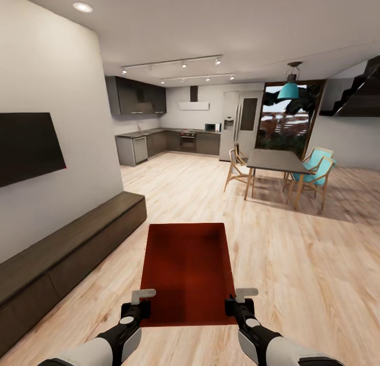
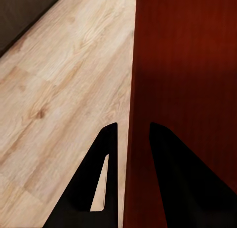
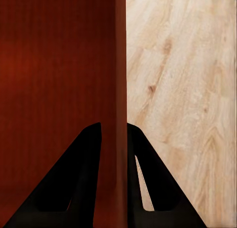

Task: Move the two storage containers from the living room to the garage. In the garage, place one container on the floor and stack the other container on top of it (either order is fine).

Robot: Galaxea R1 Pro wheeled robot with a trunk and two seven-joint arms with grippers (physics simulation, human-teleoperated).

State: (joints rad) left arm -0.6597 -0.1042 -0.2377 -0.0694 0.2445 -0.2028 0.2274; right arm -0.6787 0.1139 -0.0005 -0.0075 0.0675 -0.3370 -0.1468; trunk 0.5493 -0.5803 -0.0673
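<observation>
One orange-red storage container (image 1: 189, 271) hangs in front of me above the light wood-plank floor of the living room, held by both arms. My left gripper (image 1: 141, 309) is shut on its left wall near the close corner, and my right gripper (image 1: 236, 307) is shut on its right wall. In the left wrist view the two black fingers (image 2: 106, 154) straddle the thin red wall of the container (image 2: 187, 65). The right wrist view has the black fingers (image 3: 143, 154) pinching the red wall of the container (image 3: 54, 65) the same way.
A long dark low cabinet (image 1: 63, 250) runs along the left wall under a black TV (image 1: 26, 147). Ahead to the right stand a dining table (image 1: 277, 162) and chairs (image 1: 316, 170). A dark kitchen (image 1: 169, 141) lies at the back. Open wood floor (image 1: 306, 260) stretches between.
</observation>
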